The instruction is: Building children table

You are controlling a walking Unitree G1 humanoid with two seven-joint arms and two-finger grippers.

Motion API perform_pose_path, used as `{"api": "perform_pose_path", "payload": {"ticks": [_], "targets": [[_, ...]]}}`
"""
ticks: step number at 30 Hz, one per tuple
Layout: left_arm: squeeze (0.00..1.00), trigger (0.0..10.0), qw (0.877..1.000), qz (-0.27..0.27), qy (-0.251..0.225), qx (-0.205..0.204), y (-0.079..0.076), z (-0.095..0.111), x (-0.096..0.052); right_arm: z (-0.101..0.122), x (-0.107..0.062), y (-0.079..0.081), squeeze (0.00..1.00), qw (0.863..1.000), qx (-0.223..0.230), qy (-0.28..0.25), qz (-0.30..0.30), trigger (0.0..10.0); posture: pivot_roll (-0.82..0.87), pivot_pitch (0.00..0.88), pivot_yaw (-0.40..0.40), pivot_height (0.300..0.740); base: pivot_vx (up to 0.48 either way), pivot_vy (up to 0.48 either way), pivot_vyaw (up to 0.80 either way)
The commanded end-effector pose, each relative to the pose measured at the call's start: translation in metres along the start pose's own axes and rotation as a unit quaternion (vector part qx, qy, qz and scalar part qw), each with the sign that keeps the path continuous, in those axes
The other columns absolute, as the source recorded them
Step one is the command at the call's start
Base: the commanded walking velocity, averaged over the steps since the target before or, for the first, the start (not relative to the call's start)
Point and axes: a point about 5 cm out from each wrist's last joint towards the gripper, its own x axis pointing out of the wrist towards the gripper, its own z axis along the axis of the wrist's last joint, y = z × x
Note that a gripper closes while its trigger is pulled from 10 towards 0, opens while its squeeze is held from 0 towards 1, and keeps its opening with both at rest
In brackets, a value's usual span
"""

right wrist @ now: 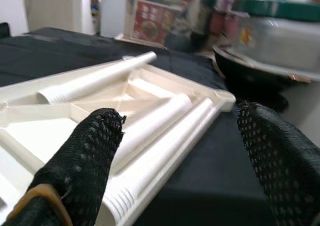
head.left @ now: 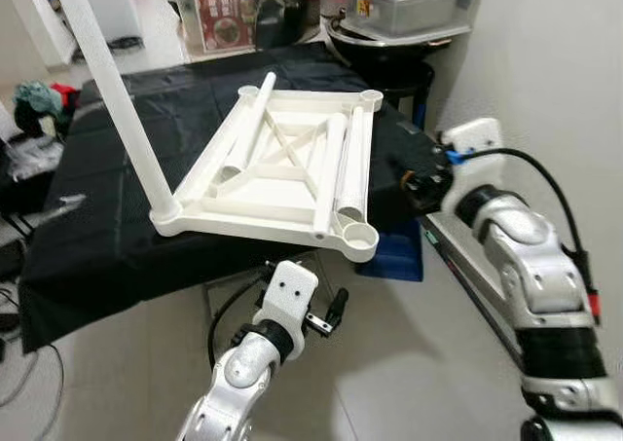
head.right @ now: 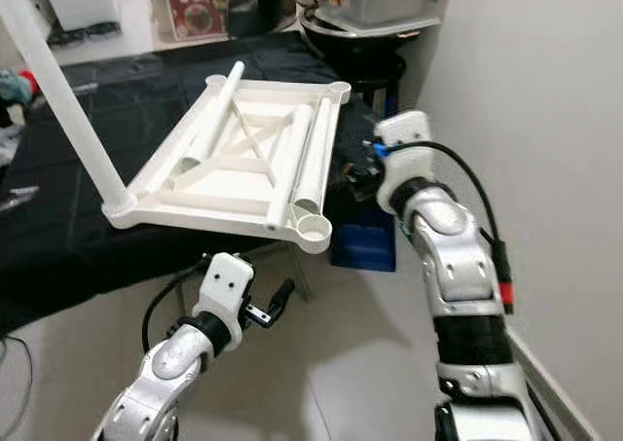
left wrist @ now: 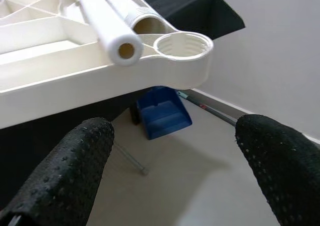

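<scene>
A white plastic table top (head.left: 282, 173) lies upside down on a table draped in black cloth (head.left: 117, 217). One white leg (head.left: 117, 95) stands screwed into its near left corner socket. Three loose legs (head.left: 331, 173) lie across the underside. The near right socket (head.left: 360, 234) holds nothing. My left gripper (head.left: 334, 312) hangs open below the table top's near edge, just under that socket (left wrist: 182, 45). My right gripper (head.right: 356, 176) is open beside the table top's right edge, its fingers (right wrist: 95, 151) pointing across the loose legs (right wrist: 165, 121).
A blue dustpan (head.left: 394, 251) lies on the floor under the table's right end. A black pot with a clear lidded box (head.left: 409, 3) stands at the back right. The white wall (head.left: 545, 61) runs close along the right. Clothes (head.left: 39, 105) pile at the far left.
</scene>
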Motion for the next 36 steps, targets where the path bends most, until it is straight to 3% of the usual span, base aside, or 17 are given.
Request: {"api": "perform_pose_path", "payload": {"ticks": [1,7,13,15,17,19,29,32,36], "targets": [[0.0,10.0,1.0,0.004,0.007,-0.001,0.002,-0.002,-0.001,-0.006,0.003,0.006,0.0,1.0,-0.004,0.016,0.011,10.0,0.11,0.131,-0.018,0.74,0.0,0.0,0.0],[0.0,10.0,1.0,0.004,0.007,-0.002,0.002,-0.001,-0.003,-0.005,0.012,0.013,0.0,0.999,-0.015,0.028,0.035,10.0,0.12,0.139,-0.018,0.74,0.0,0.0,0.0],[0.0,10.0,1.0,0.005,0.007,-0.004,0.002,-0.001,-0.004,-0.007,0.011,0.013,0.0,0.995,-0.072,0.041,0.056,10.0,0.11,0.147,-0.011,0.74,0.0,0.0,0.0],[0.0,10.0,1.0,0.003,0.008,-0.005,0.001,-0.001,-0.004,-0.017,0.006,0.015,0.0,0.984,-0.128,0.081,0.091,10.0,0.11,0.152,-0.013,0.74,0.0,0.0,0.0],[0.0,10.0,1.0,0.003,0.008,-0.005,0.001,-0.001,-0.004,-0.017,0.006,0.015,0.0,0.984,-0.128,0.081,0.091,10.0,0.11,0.152,-0.013,0.74,0.0,0.0,0.0],[0.0,10.0,1.0,0.001,0.009,-0.005,0.0,0.0,-0.005,-0.02,0.003,0.017,0.0,0.974,-0.17,0.103,0.112,10.0,0.11,0.154,-0.013,0.74,0.0,0.0,0.0],[0.0,10.0,1.0,-0.001,0.01,-0.006,-0.001,0.0,-0.005,-0.019,0.019,0.027,0.0,0.96,-0.222,0.126,0.112,10.0,0.1,0.158,-0.016,0.74,0.0,0.0,0.0],[0.0,10.0,1.0,-0.001,0.009,-0.007,-0.003,0.001,-0.004,-0.031,0.03,0.038,0.0,0.947,-0.246,0.16,0.129,10.0,0.11,0.16,-0.025,0.74,0.0,0.0,0.0],[0.0,10.0,1.0,0.0,0.009,-0.008,-0.003,0.002,-0.005,-0.038,0.032,0.041,0.0,0.938,-0.261,0.178,0.143,10.0,0.11,0.162,-0.033,0.74,0.0,0.0,0.0]]}}
